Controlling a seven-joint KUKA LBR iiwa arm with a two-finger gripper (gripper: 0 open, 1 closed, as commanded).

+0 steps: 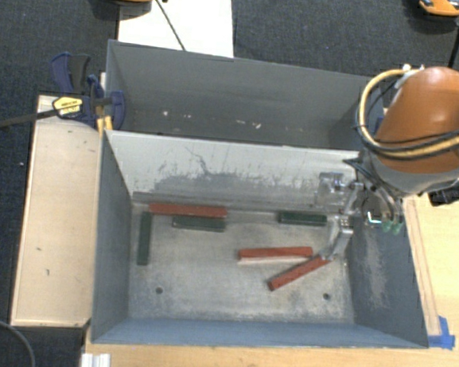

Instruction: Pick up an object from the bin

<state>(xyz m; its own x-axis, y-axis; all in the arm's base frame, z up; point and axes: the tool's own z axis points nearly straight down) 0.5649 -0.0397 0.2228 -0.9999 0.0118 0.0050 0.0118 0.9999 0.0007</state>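
Red stick [296, 274], the slanted one on the right of the bin's [245, 100] floor, is what your pincer [336, 255] stands over. The tip comes down right at the stick's upper right end, touching it or very nearly so. You cannot tell from this angle whether the pincer is apart or together, and nothing shows clamped in it, so treat the pick as not yet made.

A second red stick [275, 255] lies just above the slanted one, almost level. Their right ends close into a narrow wedge beneath the pincer. That crowding probably explains the approach at the end and not at the middle, since the end is where the slanted stick is most reachable from the arm's side. Expect trouble from it: a grip so far from the middle may let the stick droop or twist, and the neighbour may get pinched along with it.

The other pieces lie well apart from this pair. A third red stick [187, 210] runs along the foot of the far wall with a dark green stick [198, 224] just beside it. Another green stick [302, 219] lies against the same wall, nearer the pincer. A further green stick [144, 239] lies lengthwise by the left wall. Thin flat pieces like these likely slide to the wall edges, where they are harder to reach.
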